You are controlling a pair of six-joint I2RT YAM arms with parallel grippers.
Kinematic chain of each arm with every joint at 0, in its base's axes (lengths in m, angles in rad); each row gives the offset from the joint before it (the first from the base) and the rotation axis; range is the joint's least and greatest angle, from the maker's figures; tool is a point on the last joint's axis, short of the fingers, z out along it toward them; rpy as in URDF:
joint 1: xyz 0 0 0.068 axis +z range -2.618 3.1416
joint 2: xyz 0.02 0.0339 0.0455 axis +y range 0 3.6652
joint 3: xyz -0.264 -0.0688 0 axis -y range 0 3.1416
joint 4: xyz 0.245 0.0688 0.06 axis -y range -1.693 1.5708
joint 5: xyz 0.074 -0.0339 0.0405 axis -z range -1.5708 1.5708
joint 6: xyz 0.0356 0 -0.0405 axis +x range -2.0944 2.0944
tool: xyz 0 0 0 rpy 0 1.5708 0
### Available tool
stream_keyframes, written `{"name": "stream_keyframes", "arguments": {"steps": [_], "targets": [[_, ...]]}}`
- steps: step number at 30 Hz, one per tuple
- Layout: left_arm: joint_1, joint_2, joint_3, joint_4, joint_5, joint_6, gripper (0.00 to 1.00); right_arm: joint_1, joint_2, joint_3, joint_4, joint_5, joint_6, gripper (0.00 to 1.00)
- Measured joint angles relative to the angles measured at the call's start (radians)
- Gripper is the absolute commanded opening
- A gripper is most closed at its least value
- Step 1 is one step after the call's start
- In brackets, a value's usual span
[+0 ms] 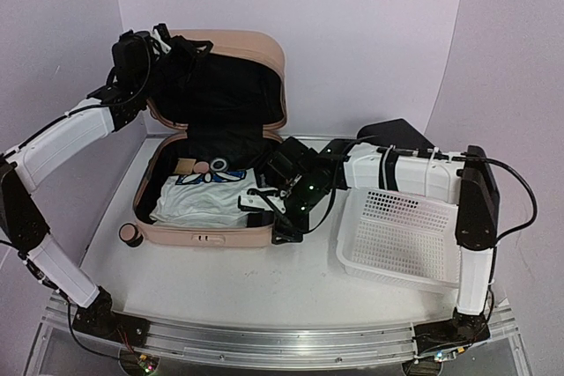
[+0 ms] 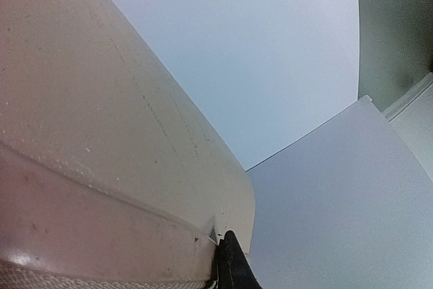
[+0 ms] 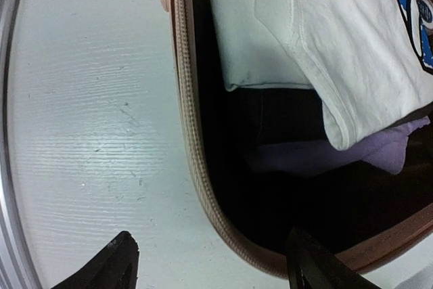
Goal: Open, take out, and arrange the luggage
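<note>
Apparently the left hand (image 1: 167, 40) pinches the luggage (image 1: 269, 59) lid, mostly hidden; right hand (image 3: 210, 272) spread.

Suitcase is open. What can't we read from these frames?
- Layers under the white folded T-shirt in the pale pink hard-shell suitcase: top view, shirt covers them; right wrist shows only a lilac fabric edge.
- Black angular object: top view, right arm covers most.
- Small round items near the hinge: top view, too small.
- Left gripper hold: black on black lining; left wrist shows one fingertip.

Lab test booth: plain lilac backdrop (image 1: 370, 33), aluminium mounting rail (image 1: 264, 341).
</note>
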Motion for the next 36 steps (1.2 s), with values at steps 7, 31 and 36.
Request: {"name": "stream_keyframes", "arguments": {"steps": [7, 31, 36], "targets": [[0.093, 0.143, 0.168, -0.014, 0.136, -0.008, 0.0, 0.024, 0.101, 0.045, 0.07, 0.116, -0.031, 0.48], [0.153, 0.584, 0.704, -0.004, 0.056, 0.116, 0.0, 0.042, 0.341, 0.381, 0.034, -0.001, -0.141, 0.0], [0.153, 0.629, 0.785, -0.018, -0.048, 0.161, 0.0, 0.003, 0.359, 0.409, 0.032, -0.089, -0.188, 0.0]]}}
